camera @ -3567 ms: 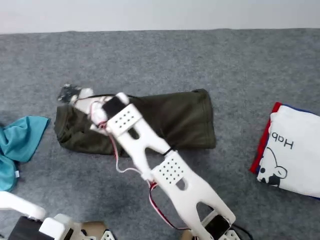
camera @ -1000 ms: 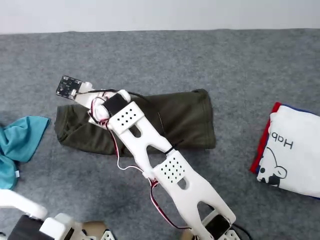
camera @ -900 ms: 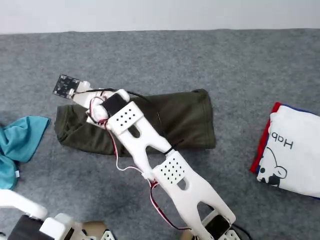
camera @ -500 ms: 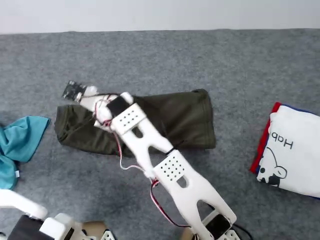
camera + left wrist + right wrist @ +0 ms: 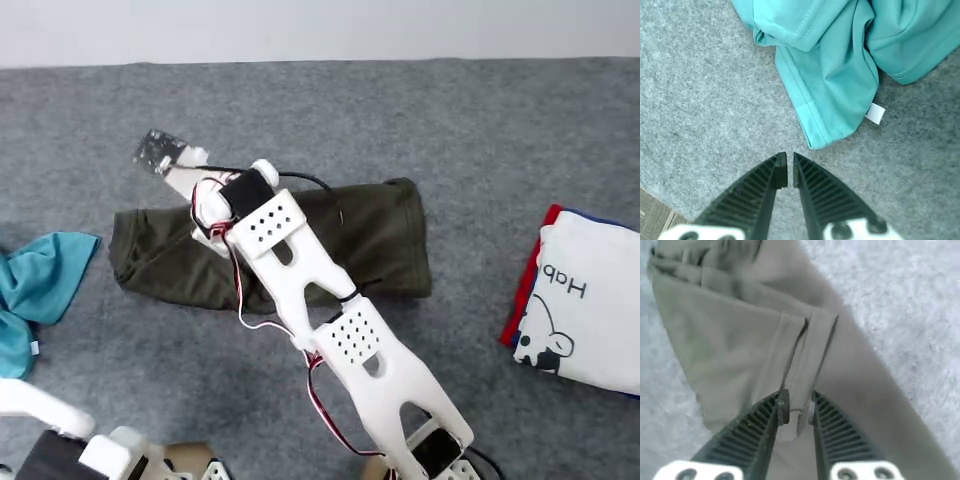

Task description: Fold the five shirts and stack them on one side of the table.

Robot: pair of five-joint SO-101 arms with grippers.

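Observation:
A dark olive shirt [image 5: 350,245] lies partly folded across the middle of the grey table. My right arm [image 5: 300,275] stretches over it to its left part. In the right wrist view my right gripper [image 5: 797,409] is closing on a folded strip of the olive shirt [image 5: 735,340]. A crumpled teal shirt [image 5: 40,285] lies at the left edge. My left gripper [image 5: 788,170] hovers shut above bare carpet, just short of the teal shirt [image 5: 835,65], holding nothing. At the right edge sits a folded white shirt [image 5: 590,300] on top of a red one [image 5: 524,290].
The table top is grey carpet [image 5: 420,130], with open room along the far side and between the olive shirt and the stack. The left arm's base [image 5: 45,412] sits at the near left corner.
The right wrist has swung from the olive shirt's left end toward the far side and right. The shirts lie where they were.

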